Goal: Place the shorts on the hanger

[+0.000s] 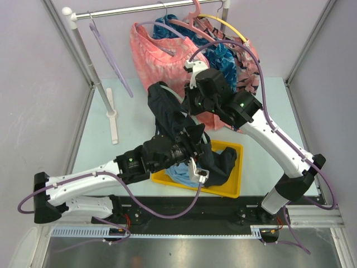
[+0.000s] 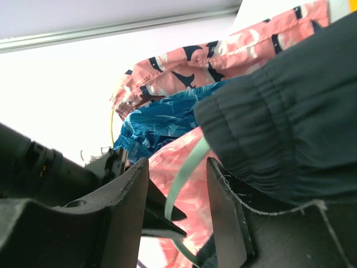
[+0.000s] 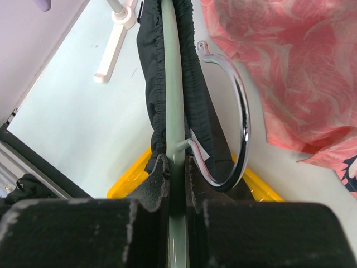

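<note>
The dark shorts (image 1: 167,111) hang over the mint-green hanger and trail down into the yellow tray (image 1: 237,184). In the right wrist view my right gripper (image 3: 176,164) is shut on the hanger's bar (image 3: 174,84), with the shorts (image 3: 198,95) draped on both sides of it and the silver hook (image 3: 241,111) curving to the right. My right gripper (image 1: 192,97) holds this above the table's middle. My left gripper (image 1: 195,139) is just below it. In the left wrist view it (image 2: 177,164) is open, with the hanger's bar (image 2: 187,164) passing untouched between the jaws and the shorts' waistband (image 2: 279,128) at the right.
A clothes rail (image 1: 139,8) on a white pole (image 1: 83,50) stands at the back with a lavender hanger (image 1: 111,56), pink patterned garments (image 1: 153,50) and a blue patterned one (image 1: 223,58). A light blue garment (image 1: 179,174) lies in the tray. The rack's white foot (image 1: 113,117) lies at the left.
</note>
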Controlling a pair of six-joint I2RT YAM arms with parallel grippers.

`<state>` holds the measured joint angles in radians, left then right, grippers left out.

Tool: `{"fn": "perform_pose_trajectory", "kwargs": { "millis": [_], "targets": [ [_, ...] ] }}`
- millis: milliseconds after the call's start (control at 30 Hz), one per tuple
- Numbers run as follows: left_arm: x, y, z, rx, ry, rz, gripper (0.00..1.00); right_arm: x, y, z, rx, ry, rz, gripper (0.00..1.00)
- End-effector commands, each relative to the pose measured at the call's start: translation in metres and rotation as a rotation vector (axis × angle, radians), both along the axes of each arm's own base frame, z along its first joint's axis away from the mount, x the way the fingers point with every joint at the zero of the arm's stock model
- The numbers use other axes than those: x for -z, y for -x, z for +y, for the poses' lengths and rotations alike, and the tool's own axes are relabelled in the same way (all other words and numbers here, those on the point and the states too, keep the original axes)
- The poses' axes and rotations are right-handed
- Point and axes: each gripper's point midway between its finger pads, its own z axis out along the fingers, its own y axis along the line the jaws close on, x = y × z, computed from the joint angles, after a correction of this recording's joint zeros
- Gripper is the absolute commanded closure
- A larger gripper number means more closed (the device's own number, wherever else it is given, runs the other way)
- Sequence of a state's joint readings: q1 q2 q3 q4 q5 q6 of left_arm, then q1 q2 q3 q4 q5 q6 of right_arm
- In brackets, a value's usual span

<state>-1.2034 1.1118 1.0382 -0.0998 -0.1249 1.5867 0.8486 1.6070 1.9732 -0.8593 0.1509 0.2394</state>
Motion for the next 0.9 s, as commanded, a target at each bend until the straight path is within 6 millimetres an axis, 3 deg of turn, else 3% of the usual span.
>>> {"fn": "perform_pose_trajectory", "kwargs": {
  "millis": [0,100,200,233,300,400,500,600,633,700,733,867],
  "targets": [
    [-0.005,-0.008,-0.003,-0.035,-0.023,-0.126,0.51,-0.047,-0.005,0.009,0.03,-0.127,-0.09,1.0],
    [-0.006,-0.009,-0.004,-0.044,-0.027,-0.155,0.63,-0.051,-0.006,0.009,0.041,-0.136,-0.099,1.0],
    [-0.007,-0.01,-0.004,-0.048,-0.034,-0.187,0.85,-0.053,-0.005,0.01,0.038,-0.145,-0.1,1.0],
    [-0.009,-0.01,-0.004,-0.048,-0.031,-0.194,0.97,-0.055,-0.004,0.009,0.038,-0.149,-0.104,1.0],
    [-0.017,-0.009,-0.002,-0.05,-0.017,-0.212,1.0,-0.059,-0.004,0.008,0.031,-0.153,-0.117,1.0],
    [-0.03,-0.008,0.001,-0.045,0.007,-0.238,1.0,-0.069,-0.004,0.004,0.028,-0.158,-0.157,0.85],
    [-0.047,-0.009,0.003,-0.039,0.036,-0.268,1.0,-0.091,-0.007,-0.003,0.044,-0.181,-0.22,0.82],
    [-0.063,-0.015,0.008,-0.046,0.051,-0.304,1.0,-0.118,-0.007,-0.012,0.046,-0.225,-0.273,0.46],
    [-0.065,-0.018,0.008,-0.049,0.049,-0.312,1.0,-0.125,-0.01,-0.017,0.056,-0.239,-0.284,0.28],
    [-0.079,-0.026,0.012,-0.063,0.059,-0.346,1.0,-0.148,-0.006,-0.028,0.051,-0.296,-0.325,0.07],
    [-0.084,-0.032,0.016,-0.079,0.056,-0.364,1.0,-0.154,-0.008,-0.036,0.062,-0.313,-0.339,0.0],
    [-0.108,-0.046,0.02,-0.099,0.063,-0.417,1.0,-0.188,-0.001,-0.062,0.075,-0.393,-0.441,0.0]
  ]
}}
